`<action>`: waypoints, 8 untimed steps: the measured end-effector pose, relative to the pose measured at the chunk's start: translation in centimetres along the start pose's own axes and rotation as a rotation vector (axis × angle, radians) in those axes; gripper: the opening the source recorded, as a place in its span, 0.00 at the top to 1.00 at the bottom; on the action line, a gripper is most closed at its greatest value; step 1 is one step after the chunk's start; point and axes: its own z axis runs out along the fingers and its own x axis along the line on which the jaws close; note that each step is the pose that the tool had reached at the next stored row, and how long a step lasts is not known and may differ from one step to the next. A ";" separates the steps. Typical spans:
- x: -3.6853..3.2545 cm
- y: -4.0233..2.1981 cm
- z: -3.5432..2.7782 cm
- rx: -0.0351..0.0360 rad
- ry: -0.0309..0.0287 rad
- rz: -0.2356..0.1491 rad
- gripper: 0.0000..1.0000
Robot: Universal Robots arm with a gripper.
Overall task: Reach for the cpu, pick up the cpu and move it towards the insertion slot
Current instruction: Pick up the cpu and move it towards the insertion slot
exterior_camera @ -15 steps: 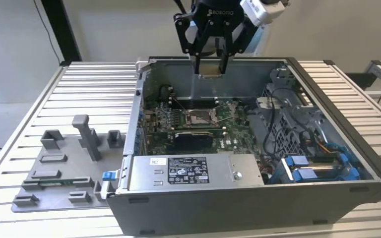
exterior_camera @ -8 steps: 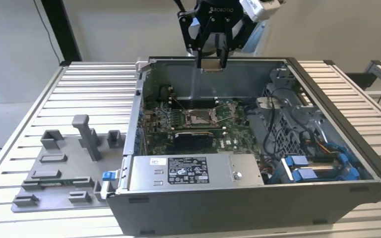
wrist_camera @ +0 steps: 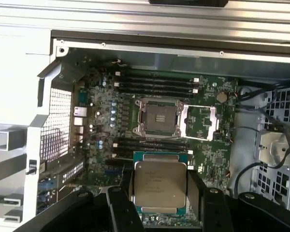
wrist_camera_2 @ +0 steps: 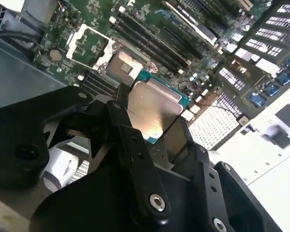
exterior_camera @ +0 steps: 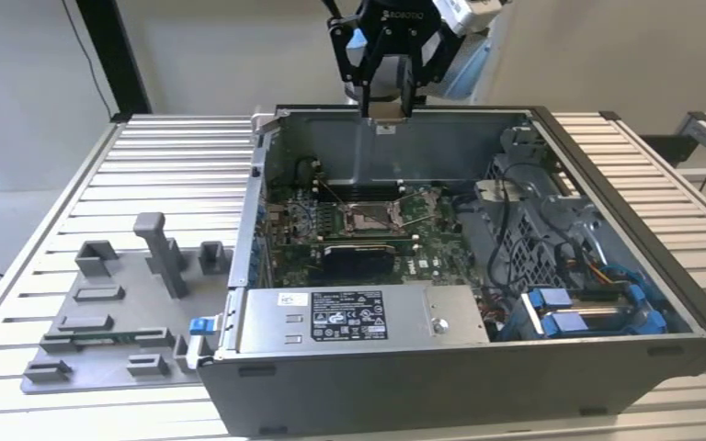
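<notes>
My gripper (exterior_camera: 386,103) hangs above the far wall of the open computer case (exterior_camera: 684,303), shut on the cpu (exterior_camera: 386,112), a small thin square chip with a silvery top. In both wrist views the cpu (wrist_camera: 160,186) (wrist_camera_2: 152,111) sits flat between the black fingers (wrist_camera: 195,191), clear of the board. Below it, on the green motherboard (wrist_camera: 205,121), lies the insertion slot (wrist_camera: 158,117) (wrist_camera_2: 123,65) (exterior_camera: 370,218), a square silver-framed socket with its hinged frame folded open beside it. The chip is held above and to one side of the socket, not touching it.
A grey fixture plate with upright blocks (exterior_camera: 120,303) lies on the slatted table at the exterior view's left. Inside the case are a power supply (exterior_camera: 353,317) at the front, cables and blue drive clips (exterior_camera: 574,312) at the right, and dark memory slots (wrist_camera: 154,82) by the socket.
</notes>
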 end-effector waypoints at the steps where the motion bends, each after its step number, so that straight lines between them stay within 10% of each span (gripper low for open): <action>1: -0.02 0.35 0.05 0.0000 0.0000 0.000 1.00; 8: -0.10 1.63 0.22 -0.0003 -0.0004 0.008 1.00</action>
